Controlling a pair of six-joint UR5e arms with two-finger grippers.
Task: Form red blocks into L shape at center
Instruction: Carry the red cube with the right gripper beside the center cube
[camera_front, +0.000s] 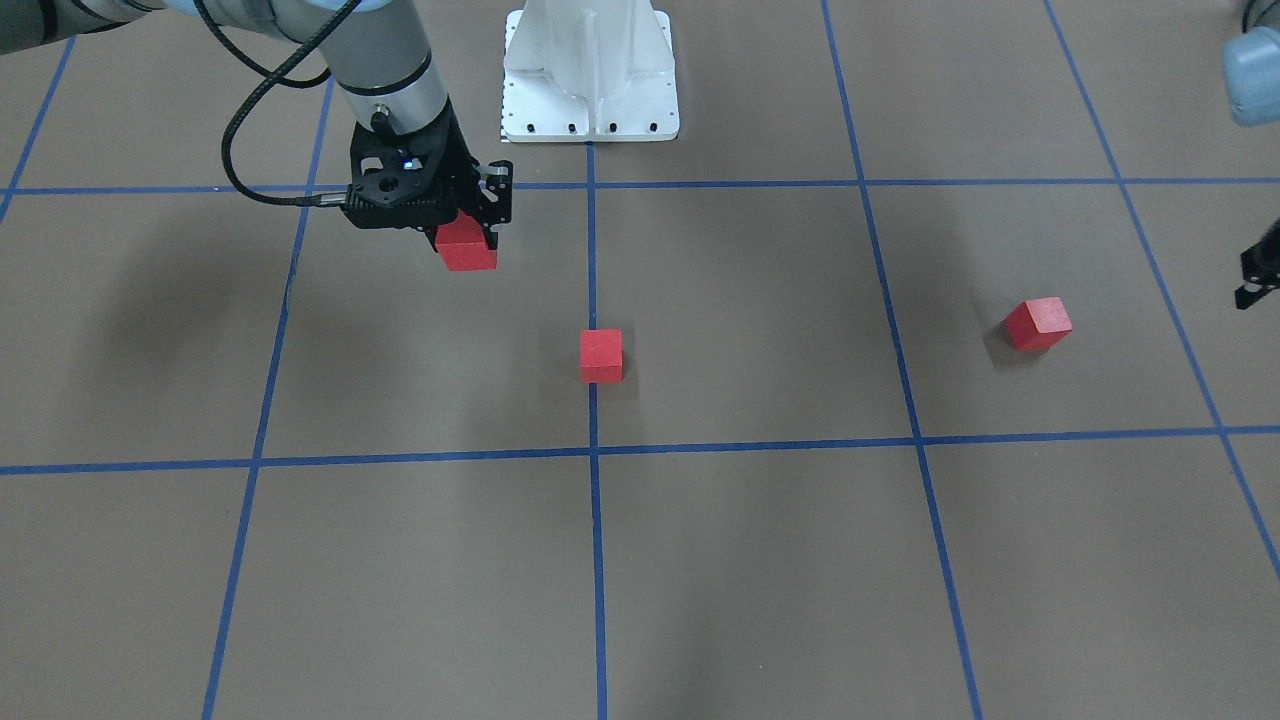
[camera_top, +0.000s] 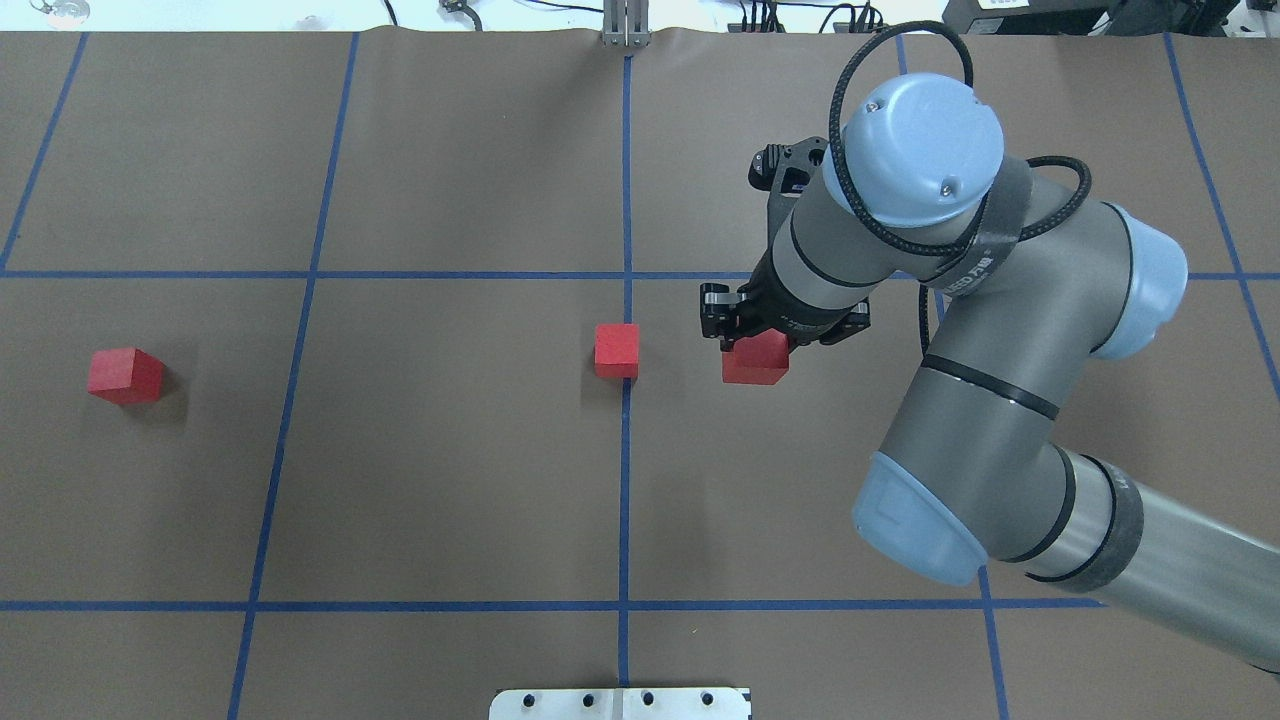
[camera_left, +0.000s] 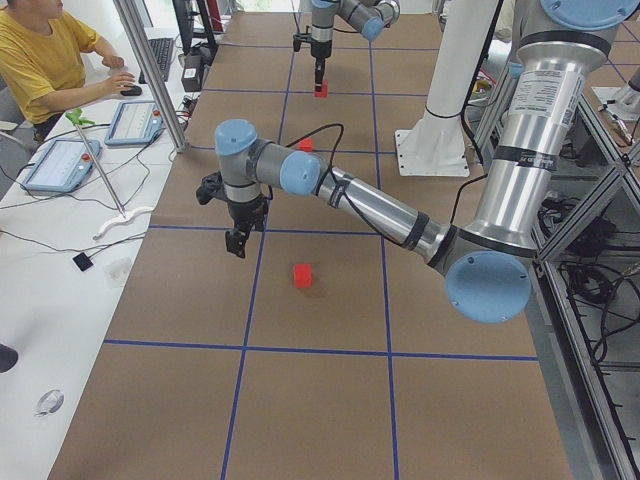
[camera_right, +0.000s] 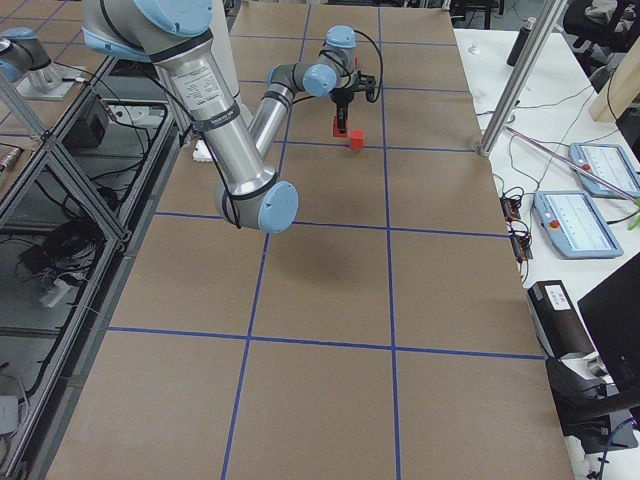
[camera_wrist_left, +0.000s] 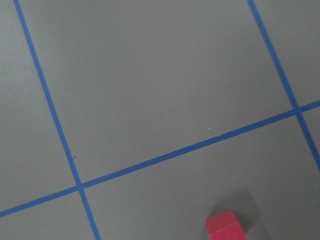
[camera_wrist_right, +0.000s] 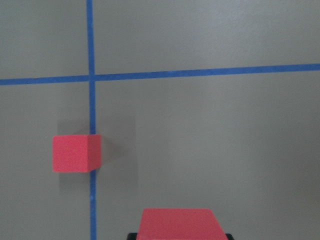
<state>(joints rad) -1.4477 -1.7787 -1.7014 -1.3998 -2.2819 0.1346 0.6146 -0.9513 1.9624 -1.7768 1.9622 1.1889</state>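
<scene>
Right now the move turns on the gap between 2 cubes. The held small matte red cube (camera_top: 757, 368) sits clamped between the fingers of the right gripper (camera_top: 752, 346), and it lies to the robot's right of the centre small matte red cube (camera_top: 617, 350), near it but clearly apart. The 2 are in almost the same row. The centre cube rests on the middle vertical blue tape line (camera_top: 625, 480), inside the brown floor patch at the centre (camera_top: 540, 460).

From the right wrist view, the centre cube is ahead and to the left of the held one, with bare floor between them. Neither cube has a long axis, so only face alignment counts. Both look roughly square to the tape lines, which suits a flush side-by-side join. The held cube appears to be raised off the floor, though how high cannot be told.

The right arm comes in from the robot's right side with its elbow bent and its wrist pointing straight down.

A 3rd small matte red cube (camera_top: 125, 375) lies well apart on the robot's left, turned at an angle to the lines. The left gripper (camera_left: 237, 240) hangs nearer to it than the right one does. Its fingers are apart.
</scene>
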